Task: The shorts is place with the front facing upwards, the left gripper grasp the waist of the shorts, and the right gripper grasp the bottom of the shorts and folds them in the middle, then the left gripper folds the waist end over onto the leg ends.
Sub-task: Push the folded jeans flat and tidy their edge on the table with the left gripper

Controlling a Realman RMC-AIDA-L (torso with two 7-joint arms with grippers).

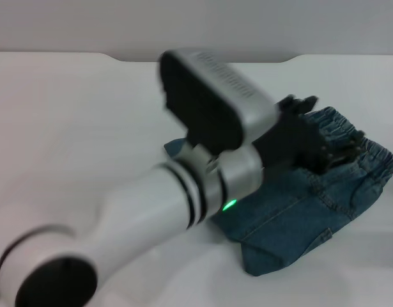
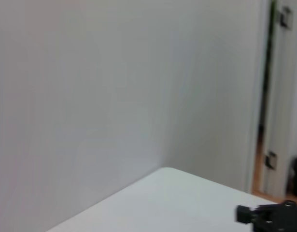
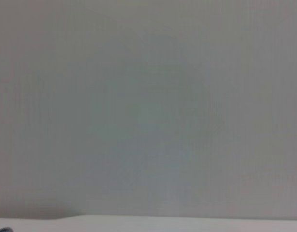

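Here the left claw [image 1: 330, 150] overhangs the shorts [image 1: 298, 217].

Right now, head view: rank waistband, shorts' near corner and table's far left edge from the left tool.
1. Waistband, on the right, by the left tool.
2. Near corner, toward the robot.
3. Table's far left edge.

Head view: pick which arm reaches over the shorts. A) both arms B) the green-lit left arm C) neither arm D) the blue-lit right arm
B: the left gripper, on the arm with the green light, is over the gathered waist of the shorts on the white table; no right arm appears there.
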